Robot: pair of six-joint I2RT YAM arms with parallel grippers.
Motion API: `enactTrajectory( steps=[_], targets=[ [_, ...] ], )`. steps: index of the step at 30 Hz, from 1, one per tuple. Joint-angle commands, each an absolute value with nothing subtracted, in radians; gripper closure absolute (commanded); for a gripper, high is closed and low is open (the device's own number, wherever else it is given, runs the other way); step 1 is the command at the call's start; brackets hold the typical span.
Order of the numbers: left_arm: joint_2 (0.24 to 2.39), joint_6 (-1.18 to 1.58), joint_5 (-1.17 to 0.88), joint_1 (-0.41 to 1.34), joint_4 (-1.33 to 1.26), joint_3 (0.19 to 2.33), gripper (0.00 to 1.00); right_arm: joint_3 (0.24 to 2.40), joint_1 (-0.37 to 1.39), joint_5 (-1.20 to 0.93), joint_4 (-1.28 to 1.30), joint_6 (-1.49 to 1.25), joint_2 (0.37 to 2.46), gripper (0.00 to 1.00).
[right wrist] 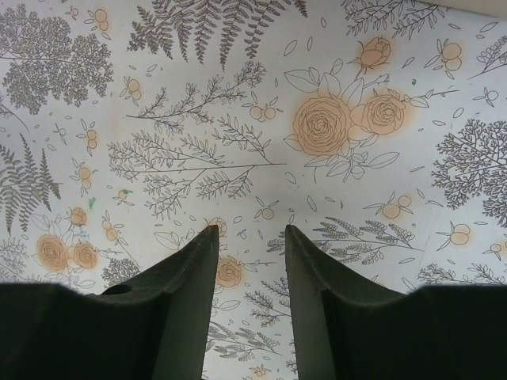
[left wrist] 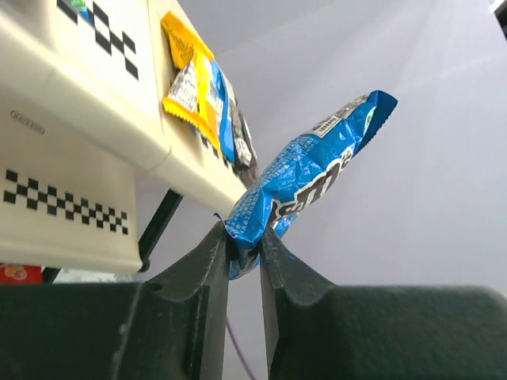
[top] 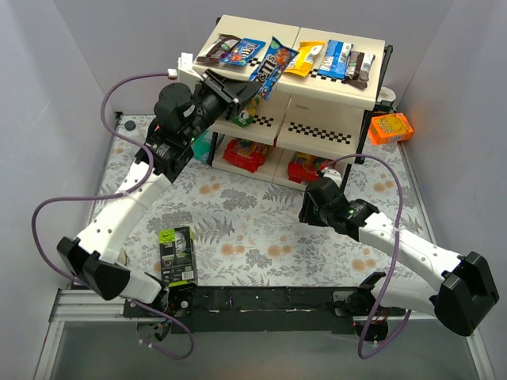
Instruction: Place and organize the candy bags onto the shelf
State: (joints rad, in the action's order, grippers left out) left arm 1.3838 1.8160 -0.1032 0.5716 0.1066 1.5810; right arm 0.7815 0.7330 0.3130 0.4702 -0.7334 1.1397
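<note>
While aloft, left tool (left wrist: 244, 237) on blue bag (left wrist: 310, 169)

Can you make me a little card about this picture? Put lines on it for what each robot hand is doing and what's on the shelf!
left gripper: shut on the blue candy bag, pinching its lower end
blue candy bag: up in the air, tilted, at the front edge of the top tier
right gripper: open, holding nothing, over the flowered tablecloth
shelf: three tiers, with several candy bags on top, one a yellow bag
other things: orange box to the shelf's right, black-and-green carton near the arms
</note>
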Motion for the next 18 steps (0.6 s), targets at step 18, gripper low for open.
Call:
enactTrajectory(
  steps=[18],
  targets=[
    [1.701, 2.177, 0.101, 0.558, 0.123, 1.962, 1.0, 0.713, 0.718, 0.368, 0.479, -0.721, 1.026, 0.53]
  ],
)
